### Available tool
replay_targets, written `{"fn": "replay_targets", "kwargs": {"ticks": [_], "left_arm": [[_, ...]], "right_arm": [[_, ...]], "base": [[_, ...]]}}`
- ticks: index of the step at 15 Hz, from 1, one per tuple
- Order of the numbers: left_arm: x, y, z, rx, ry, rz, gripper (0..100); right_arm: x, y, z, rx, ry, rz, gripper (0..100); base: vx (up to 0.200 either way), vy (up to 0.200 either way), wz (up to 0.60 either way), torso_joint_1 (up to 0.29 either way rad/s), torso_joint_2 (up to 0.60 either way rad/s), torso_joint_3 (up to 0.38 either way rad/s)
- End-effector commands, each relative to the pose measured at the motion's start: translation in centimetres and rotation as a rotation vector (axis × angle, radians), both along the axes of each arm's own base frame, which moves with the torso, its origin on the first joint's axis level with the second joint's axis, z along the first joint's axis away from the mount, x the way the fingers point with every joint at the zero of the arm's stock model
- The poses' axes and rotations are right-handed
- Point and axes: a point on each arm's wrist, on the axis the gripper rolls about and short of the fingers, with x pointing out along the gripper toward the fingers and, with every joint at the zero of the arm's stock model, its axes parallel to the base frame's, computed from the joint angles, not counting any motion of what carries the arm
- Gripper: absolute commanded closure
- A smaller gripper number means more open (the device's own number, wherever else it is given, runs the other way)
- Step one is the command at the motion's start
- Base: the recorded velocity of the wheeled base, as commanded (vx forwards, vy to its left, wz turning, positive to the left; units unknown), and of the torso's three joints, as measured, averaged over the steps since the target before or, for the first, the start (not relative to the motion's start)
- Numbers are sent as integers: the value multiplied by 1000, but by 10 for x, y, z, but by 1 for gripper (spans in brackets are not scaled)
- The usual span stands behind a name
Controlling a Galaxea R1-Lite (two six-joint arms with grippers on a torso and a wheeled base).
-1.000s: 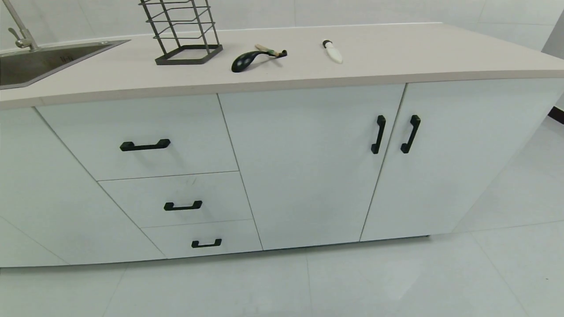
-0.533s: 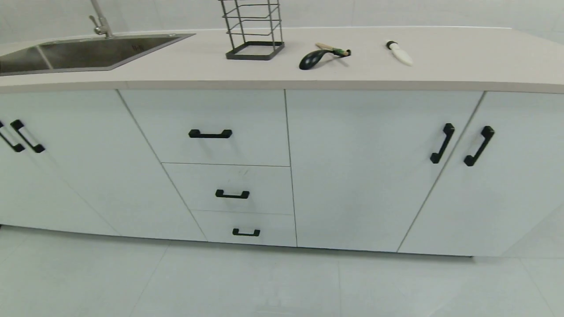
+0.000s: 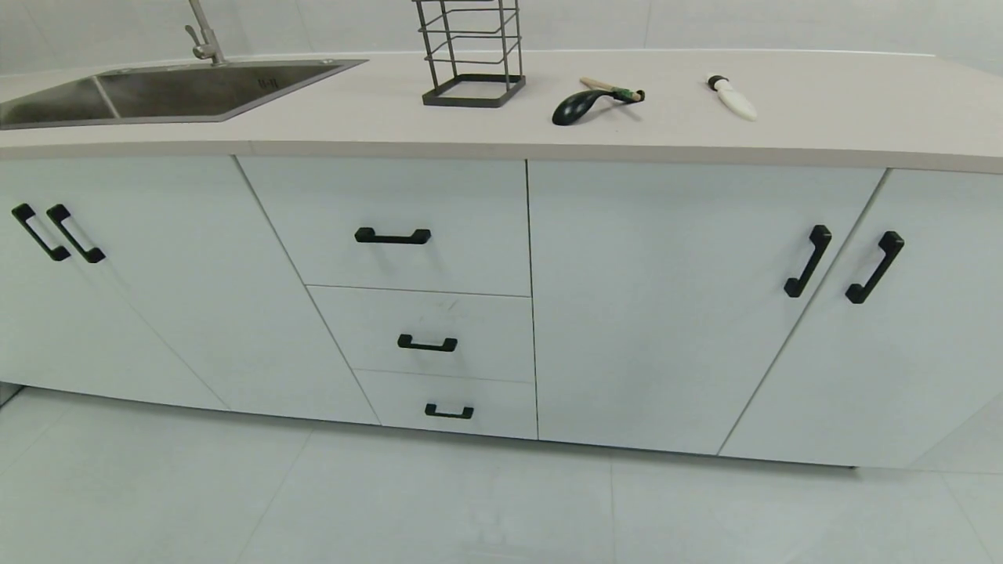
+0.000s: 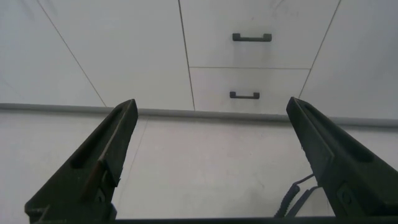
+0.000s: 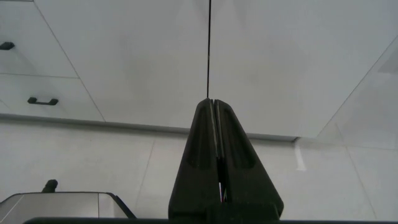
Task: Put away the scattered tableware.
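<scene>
On the countertop (image 3: 823, 102) lie a black spoon (image 3: 581, 105) with a wooden-tipped utensil (image 3: 607, 86) across its handle, and to their right a white knife with a black end (image 3: 733, 97). A dark wire holder rack (image 3: 470, 51) stands left of them. My left gripper (image 4: 211, 109) is open and hangs low in front of the cabinet drawers, nothing between its fingers. My right gripper (image 5: 214, 102) is shut with nothing in it, low before the cabinet doors.
A steel sink (image 3: 157, 90) with a faucet (image 3: 202, 35) is set into the counter at the left. Below are white cabinet doors and three drawers with black handles (image 3: 392, 235). Pale tiled floor (image 3: 470, 501) lies between me and the cabinets.
The head camera has swung left, so the whole scene has shifted right and the sink has come further into view. The tableware on the counter has not moved.
</scene>
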Motion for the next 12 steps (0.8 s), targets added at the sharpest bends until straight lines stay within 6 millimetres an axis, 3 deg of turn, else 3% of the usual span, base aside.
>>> {"fn": "replay_targets", "kwargs": {"ticks": [1, 6, 9, 12], "left_arm": [[0, 0, 0, 1, -1, 1, 0], [0, 0, 0, -6, -1, 1, 0], [0, 0, 0, -6, -1, 1, 0], [0, 0, 0, -6, -1, 1, 0]], "right_arm": [[0, 0, 0, 0, 1, 0, 100], [0, 0, 0, 0, -1, 0, 100], [0, 0, 0, 0, 1, 0, 100], [0, 0, 0, 0, -1, 0, 100]], "base": [[200, 0, 0, -2, 2, 12], [200, 0, 0, 3, 3, 2], [200, 133, 0, 4, 4, 1], [0, 0, 0, 0, 0, 0]]}}
